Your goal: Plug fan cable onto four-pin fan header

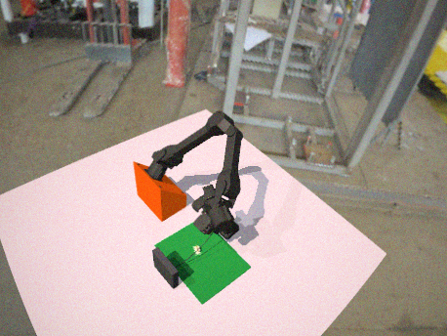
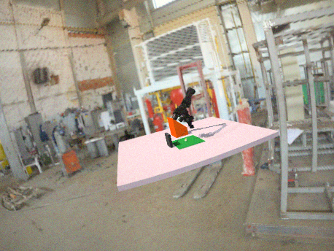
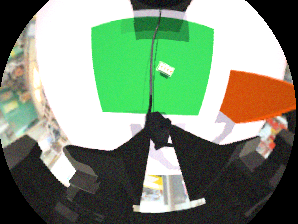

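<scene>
The green board [image 1: 222,275] [image 2: 192,141] [image 3: 123,70] lies flat on the pink table [image 1: 303,254]. The small white four-pin header [image 1: 197,250] [image 3: 165,68] stands near the board's middle. The dark fan [image 1: 165,268] [image 2: 168,140] stands at the board's edge. Its thin black cable [image 1: 201,249] [image 3: 153,63] runs from the fan up to my gripper [image 1: 211,231] [image 3: 157,131]. The gripper is shut on the dark plug [image 3: 157,124] and holds it above the board's far edge, short of the header.
An orange wedge block [image 1: 158,192] [image 2: 177,128] [image 3: 256,96] holds the arm's base, just behind the board. The pink table's edges [image 2: 153,179] drop off to the workshop floor. Metal racks stand far behind.
</scene>
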Controlling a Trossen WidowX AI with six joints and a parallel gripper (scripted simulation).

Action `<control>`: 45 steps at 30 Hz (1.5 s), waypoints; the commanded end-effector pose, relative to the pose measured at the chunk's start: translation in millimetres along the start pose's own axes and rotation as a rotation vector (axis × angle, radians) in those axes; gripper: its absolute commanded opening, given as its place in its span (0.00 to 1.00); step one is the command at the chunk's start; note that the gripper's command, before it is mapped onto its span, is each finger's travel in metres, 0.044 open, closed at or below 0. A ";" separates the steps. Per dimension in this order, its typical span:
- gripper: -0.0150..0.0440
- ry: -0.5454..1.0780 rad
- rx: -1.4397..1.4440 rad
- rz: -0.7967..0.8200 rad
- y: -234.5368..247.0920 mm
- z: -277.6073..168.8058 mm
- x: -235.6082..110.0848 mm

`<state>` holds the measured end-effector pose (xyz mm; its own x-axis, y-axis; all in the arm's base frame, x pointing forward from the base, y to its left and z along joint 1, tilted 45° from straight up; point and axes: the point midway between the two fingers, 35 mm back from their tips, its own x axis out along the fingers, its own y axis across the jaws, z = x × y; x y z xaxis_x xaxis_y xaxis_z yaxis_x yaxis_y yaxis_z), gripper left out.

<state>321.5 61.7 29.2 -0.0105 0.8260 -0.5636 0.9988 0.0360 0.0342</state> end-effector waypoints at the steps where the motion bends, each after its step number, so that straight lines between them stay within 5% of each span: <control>1: 0.25 -0.039 -0.128 -0.013 8.4 7.9 -1.1; 17: 0.25 -0.181 -0.628 -0.090 41.8 36.0 -7.5; 45: 0.25 -0.426 -0.631 -0.215 30.5 50.3 17.8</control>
<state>354.5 48.9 -19.6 -0.0628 0.5216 -0.8509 0.7588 0.5788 0.2988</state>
